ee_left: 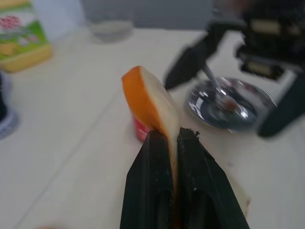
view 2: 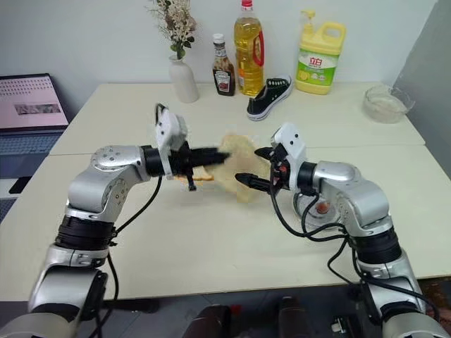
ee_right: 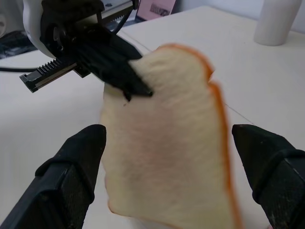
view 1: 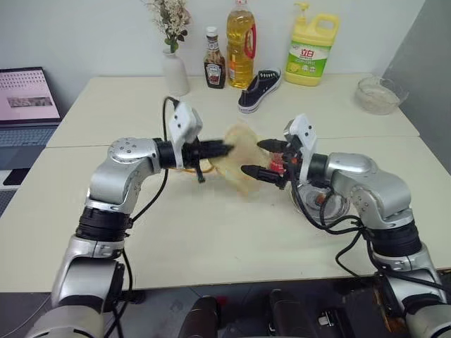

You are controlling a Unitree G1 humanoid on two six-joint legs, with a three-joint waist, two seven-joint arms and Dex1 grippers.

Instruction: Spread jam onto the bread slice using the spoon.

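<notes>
My left gripper is shut on the bread slice, a pale slice with a golden crust held upright above the middle of the table. In the left wrist view the bread slice stands edge-on between the two black fingers. My right gripper is open, one finger on either side of the slice's flat face, not touching it. The spoon rests in a round steel dish on the table below my right arm. The jam shows as a red patch behind the bread, mostly hidden.
Along the back edge stand a white vase, a brown sauce bottle, an oil bottle, a dark shoe and a yellow jug. A glass bowl sits far right. A laptop is left of the table.
</notes>
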